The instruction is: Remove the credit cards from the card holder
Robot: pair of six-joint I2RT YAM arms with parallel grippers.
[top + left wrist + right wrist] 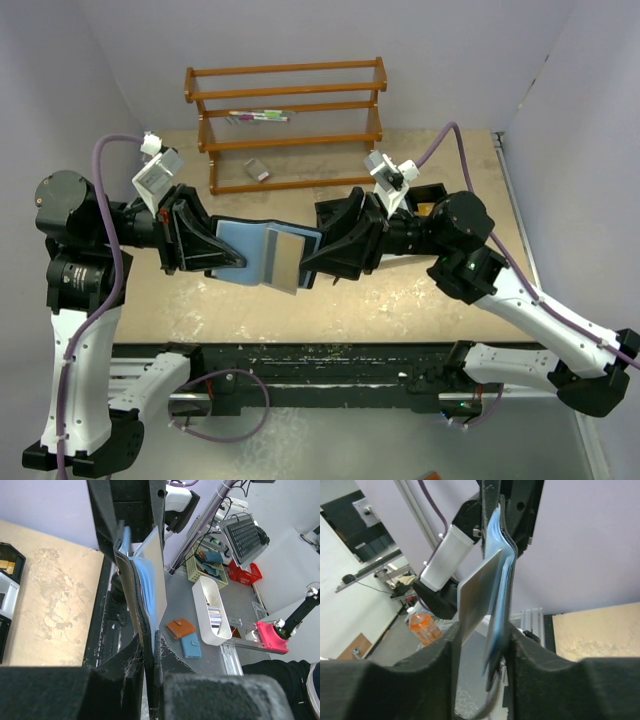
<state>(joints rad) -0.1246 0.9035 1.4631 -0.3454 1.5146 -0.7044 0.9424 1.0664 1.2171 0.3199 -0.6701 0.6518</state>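
No legible txt, labels, brands or nos. in any view.

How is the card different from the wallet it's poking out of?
The card is pale grey; the wallet is blue inside and black outside. The card is smaller, covering only part of the open wallet. The card looks stiff and straight; the wallet curves. Both are flat rectangles.

Wooden rack beyond raised card holder
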